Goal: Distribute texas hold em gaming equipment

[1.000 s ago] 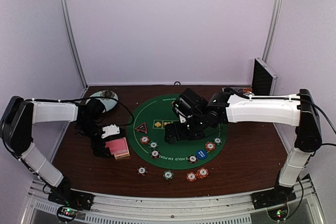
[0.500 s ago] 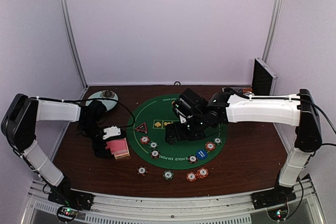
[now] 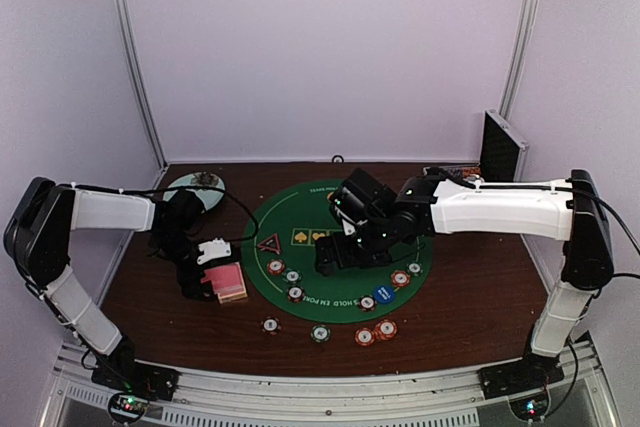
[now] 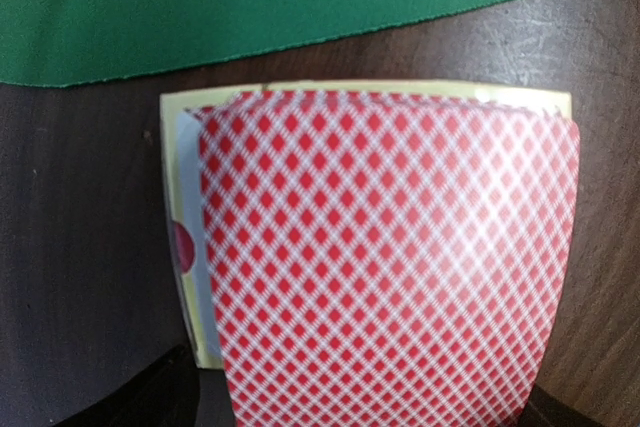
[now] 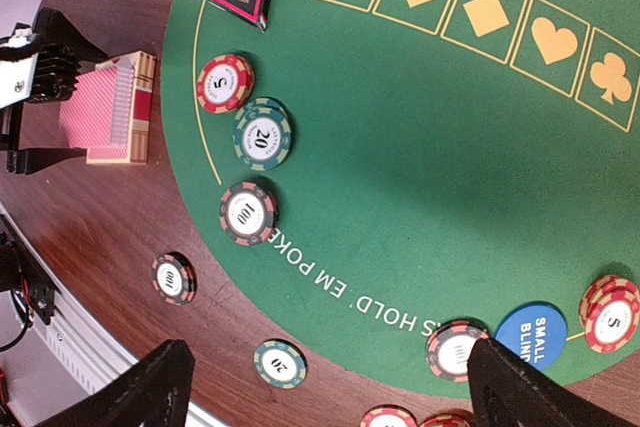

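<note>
Beside mat (image 3: 310,202), pink-backed playing cards (image 3: 226,280) seemingly lengthwise toward it, left pincer (image 3: 212,275) spread, right pincer (image 5: 330,367) spread

The dark brown wooden table (image 4: 85,207) shows fine grain and a dull sheen. The round green cloth mat (image 5: 420,147) is matt and felt-like. The red-diamond-backed paper playing cards (image 4: 390,257) look smooth and glossy. The striped round poker chips (image 5: 248,212) look like smooth plastic.
</note>
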